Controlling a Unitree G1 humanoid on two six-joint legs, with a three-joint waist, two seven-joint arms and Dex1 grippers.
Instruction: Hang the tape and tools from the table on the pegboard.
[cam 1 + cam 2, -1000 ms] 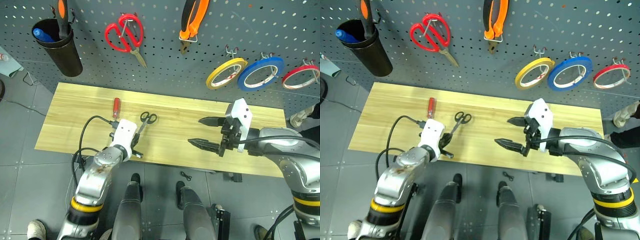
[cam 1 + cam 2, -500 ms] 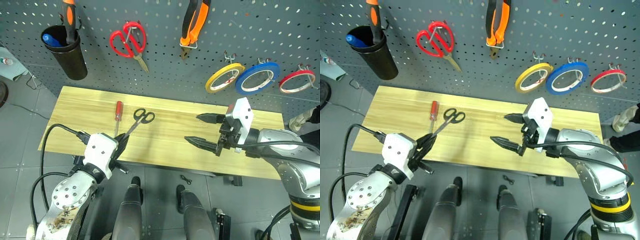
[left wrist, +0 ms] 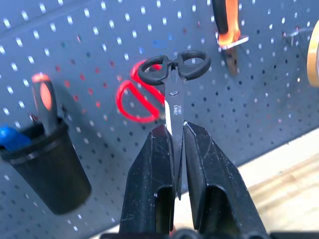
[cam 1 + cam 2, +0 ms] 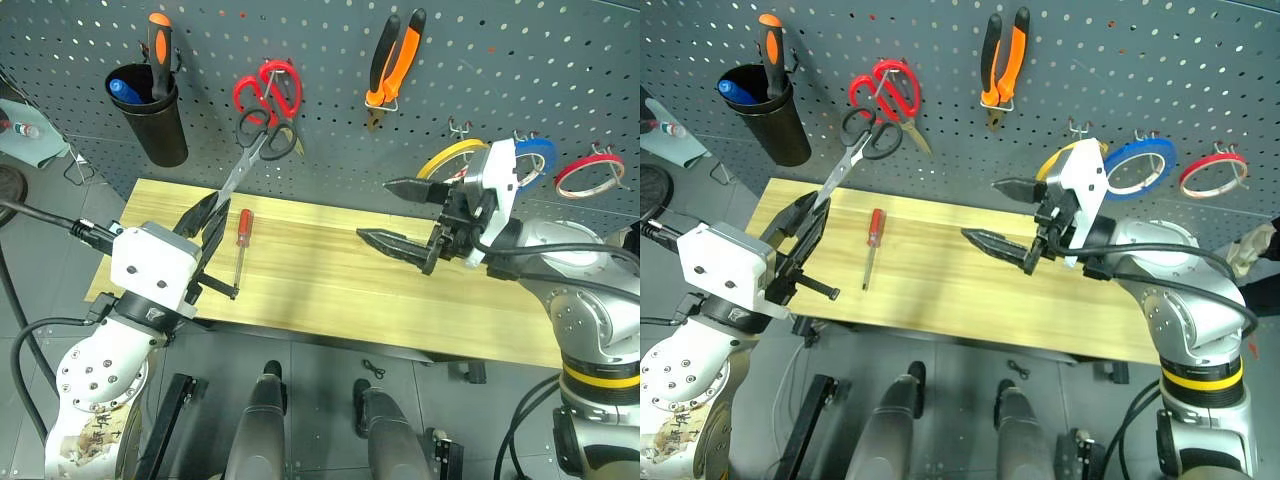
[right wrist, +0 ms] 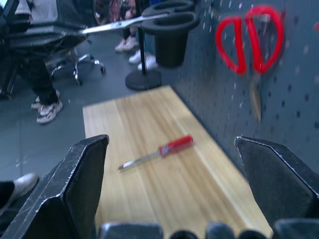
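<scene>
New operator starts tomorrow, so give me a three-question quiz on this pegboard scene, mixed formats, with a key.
1. True or false: the left gripper is shut on the black-handled scissors.
2. Multiple choice: what lies on the table? A. pliers B. red-handled screwdriver C. blue tape
3. Fill in: the right gripper is ____ and holds nothing.

Key: 1 true; it grips them by the blades. 2 B. 3 open.

Black-handled scissors [image 4: 255,148]; red-handled screwdriver [image 4: 241,240]; blue-grey pegboard [image 4: 330,40].
</scene>
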